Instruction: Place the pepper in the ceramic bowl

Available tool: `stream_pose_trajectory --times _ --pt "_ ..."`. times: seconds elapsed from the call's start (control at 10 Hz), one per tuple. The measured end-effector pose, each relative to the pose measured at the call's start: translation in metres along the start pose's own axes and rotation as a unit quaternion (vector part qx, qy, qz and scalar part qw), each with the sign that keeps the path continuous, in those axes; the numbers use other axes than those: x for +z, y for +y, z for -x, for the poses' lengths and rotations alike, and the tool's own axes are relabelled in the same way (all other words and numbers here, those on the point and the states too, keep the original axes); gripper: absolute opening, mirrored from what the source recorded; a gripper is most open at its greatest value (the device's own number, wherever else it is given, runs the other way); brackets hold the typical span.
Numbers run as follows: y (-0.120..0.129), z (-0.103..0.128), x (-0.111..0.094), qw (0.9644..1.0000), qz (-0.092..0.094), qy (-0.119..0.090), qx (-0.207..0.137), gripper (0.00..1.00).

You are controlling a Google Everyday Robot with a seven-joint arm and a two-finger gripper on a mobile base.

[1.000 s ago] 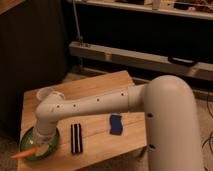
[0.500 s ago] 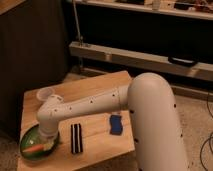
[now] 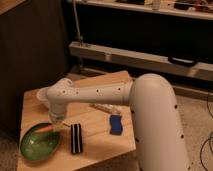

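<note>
The camera view shows the gripper (image 3: 56,123) hanging under the white arm (image 3: 95,94), at the 1 o'clock rim of the green ceramic bowl (image 3: 35,145). Whether it is parted or closed cannot be told; the wrist hides it.

The pepper (image 3: 46,128) lies just beside it at about 9 o'clock, an orange sliver over the bowl's upper edge. I cannot tell whether it rests on the glaze or is held. That position suits a drop into the dish, so the placing looks nearly or wholly done.

At 4 o'clock from the gripper a black-and-white striped block (image 3: 76,138) lies on the wooden table (image 3: 100,150). Further out at 3 o'clock is a blue block (image 3: 116,124). Both sit apart from the bowl, leaving the approach free.
</note>
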Motion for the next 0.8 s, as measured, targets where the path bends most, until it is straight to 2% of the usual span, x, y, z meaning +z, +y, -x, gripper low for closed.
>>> stream_pose_trajectory --times 0.2,0.4,0.6,0.8 --pt "-0.005 -0.012 -0.004 0.9999 -0.008 0.014 0.003 0.65" --pt "-0.010 -0.022 -0.025 0.9997 -0.009 0.022 0.002 0.79" --pt "-0.025 -0.035 -0.045 0.9995 -0.013 0.023 -0.019 0.80" --pt "-0.037 -0.043 -0.047 0.9989 -0.027 0.028 -0.025 0.80"
